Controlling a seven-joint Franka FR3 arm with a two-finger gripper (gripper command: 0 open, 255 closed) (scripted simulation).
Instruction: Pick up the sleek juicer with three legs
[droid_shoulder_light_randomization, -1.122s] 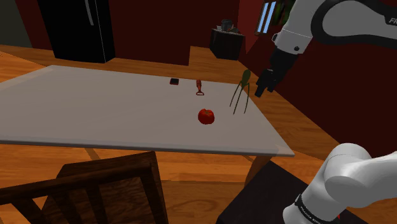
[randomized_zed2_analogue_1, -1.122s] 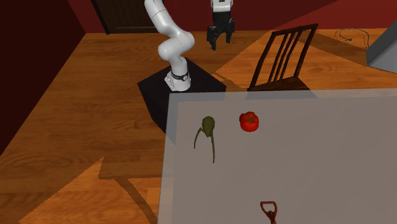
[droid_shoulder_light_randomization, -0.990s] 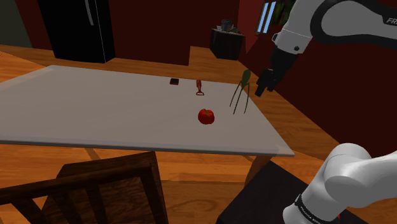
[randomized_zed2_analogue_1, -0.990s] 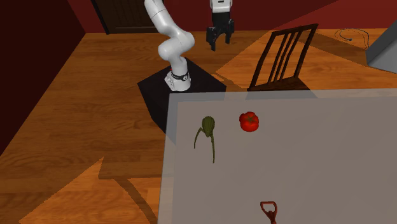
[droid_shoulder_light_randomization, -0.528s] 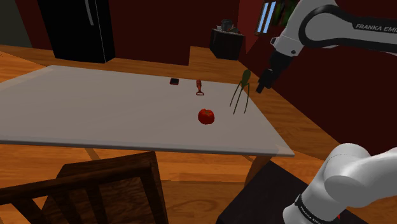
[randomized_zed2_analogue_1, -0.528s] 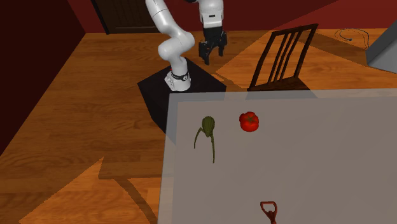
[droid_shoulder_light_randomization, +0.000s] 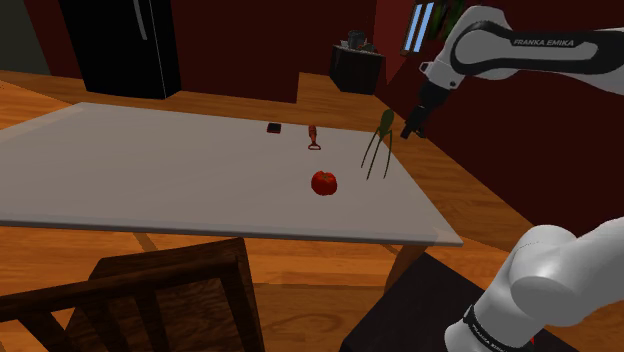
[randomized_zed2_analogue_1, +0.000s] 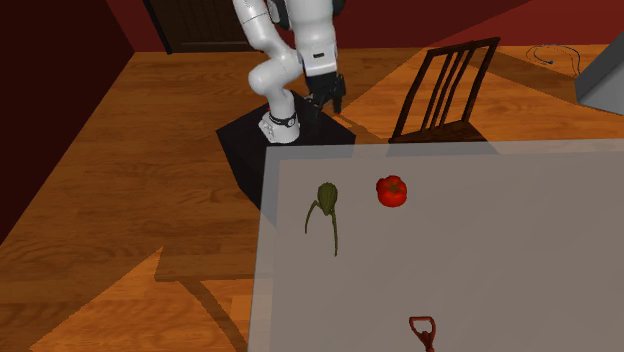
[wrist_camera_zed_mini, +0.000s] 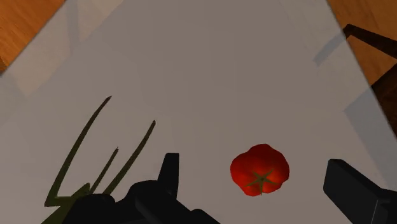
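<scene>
Since half a second ago my gripper (randomized_zed2_analogue_1: 329, 106) has swung lower and closer to the table's near edge, while everything on the table (droid_shoulder_light_randomization: 150, 170) has stayed put. Its fingers (wrist_camera_zed_mini: 169, 170) stand well apart with nothing between them, so the hand is open and empty. Nearest to it is the olive-green juicer (droid_shoulder_light_randomization: 384, 123), which stands on its three thin legs by the table edge closest to my stand (randomized_zed2_analogue_1: 290, 140), with the body uppermost and the long axis roughly upright. In the wrist view the juicer's legs lie outside the gap, beyond one finger, whereas the red tomato (wrist_camera_zed_mini: 259, 169) sits in line with the gap. By my judgement the coming move turns on this offset: the hand must shift sideways, away from the tomato, until the juicer's body is centred between the fingers, and only then descend. Farther along the table lie a red bottle opener (droid_shoulder_light_randomization: 314, 138) and, beyond it, a small dark object (droid_shoulder_light_randomization: 273, 127) that I cannot identify
</scene>
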